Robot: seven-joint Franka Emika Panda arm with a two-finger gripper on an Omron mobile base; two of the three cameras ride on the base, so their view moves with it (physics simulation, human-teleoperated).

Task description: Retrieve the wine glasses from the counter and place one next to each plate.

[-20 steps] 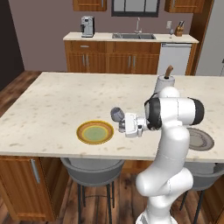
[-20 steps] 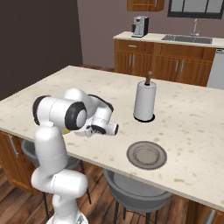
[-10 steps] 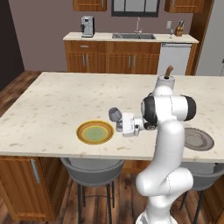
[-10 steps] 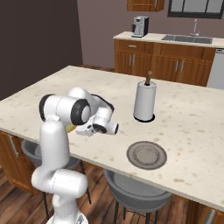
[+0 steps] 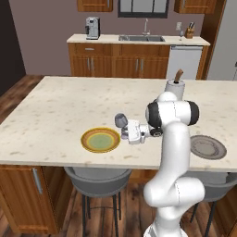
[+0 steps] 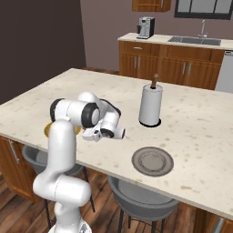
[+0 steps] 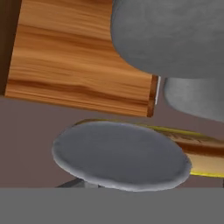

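A wide beige speckled island bench [image 5: 60, 115] is filling the foreground, with grey stools [image 5: 96, 178] tucked under its near edge and dark wood flooring showing around it. Behind it, against a mauve wall, a second bench [image 5: 139, 40] is running over brown wood cabinets, carrying a sink [image 5: 141, 38] with a silver tap, a coffee machine [image 5: 92, 28] at its left end and a knife block [image 5: 189, 32] at its right.

On the island, the plate with the orange-yellow rim and greenish centre [image 5: 100, 139] is lying near the front edge; the plain grey plate [image 5: 208, 146] is lying well apart to its right, also near the front edge. A paper-towel roll [image 6: 150, 105] is standing upright behind and between them. Neither plate is carrying anything.

The pincer [image 5: 125, 128] is hovering just to the right of the orange-rimmed plate, pointing sideways toward it, its jaws drawn narrow around a blue-grey wine glass [image 5: 121, 121] that is sticking out beyond its tip, just above the plate's right edge. In the hand view the glass's grey round surface [image 7: 118, 155] is looming close, with the plate's yellow rim [image 7: 201, 151] right behind it.
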